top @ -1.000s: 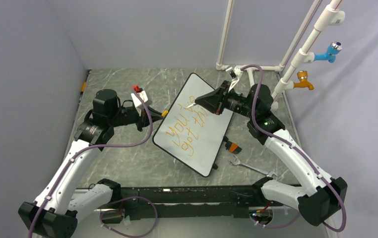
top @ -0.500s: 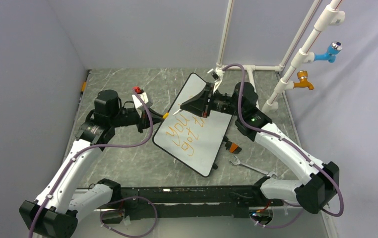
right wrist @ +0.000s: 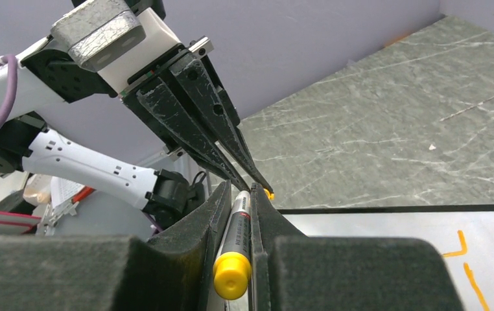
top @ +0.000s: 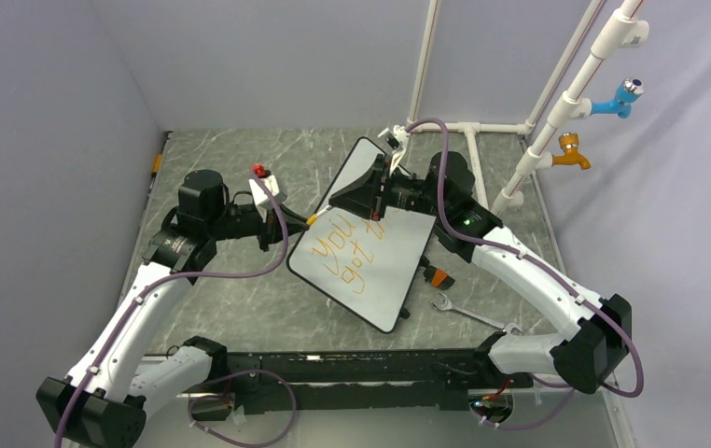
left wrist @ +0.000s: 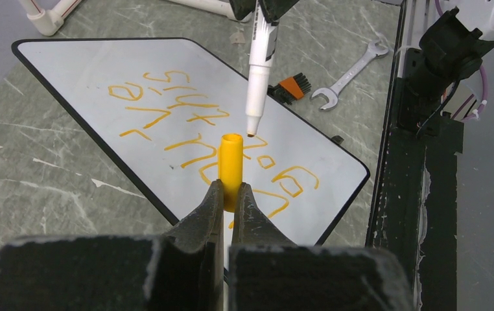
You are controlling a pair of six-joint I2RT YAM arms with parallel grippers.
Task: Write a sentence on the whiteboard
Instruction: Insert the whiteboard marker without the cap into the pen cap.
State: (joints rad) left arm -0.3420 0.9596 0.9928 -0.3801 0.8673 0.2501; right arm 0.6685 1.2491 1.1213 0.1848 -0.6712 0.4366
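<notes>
The whiteboard [top: 384, 280] lies tilted on the table, and the orange sentence [top: 352, 250] on it reads "You've got this" in two lines. It also shows in the left wrist view [left wrist: 89, 71] with the sentence [left wrist: 186, 116]. My left gripper [left wrist: 229, 189] is shut on a yellow marker cap [left wrist: 231, 159], held at the board's left edge with its open mouth up. My right gripper [right wrist: 239, 192] is shut on the white marker [right wrist: 238, 236]. The marker [left wrist: 258, 71] points down, its tip just beside the cap's mouth and apart from it. In the top view the right gripper [top: 341, 199] faces the left gripper [top: 298, 224].
A wrench [top: 471, 314] and an orange-and-black brush [top: 438, 276] lie right of the board. A white pipe frame [top: 557, 103] with a blue tap [top: 620, 98] and an orange tap [top: 571, 151] stands at the back right. A black rail [top: 352, 359] runs along the near edge.
My right arm has swung left with the marker, from over the written words to the left gripper's cap. The left arm has hardly moved.
</notes>
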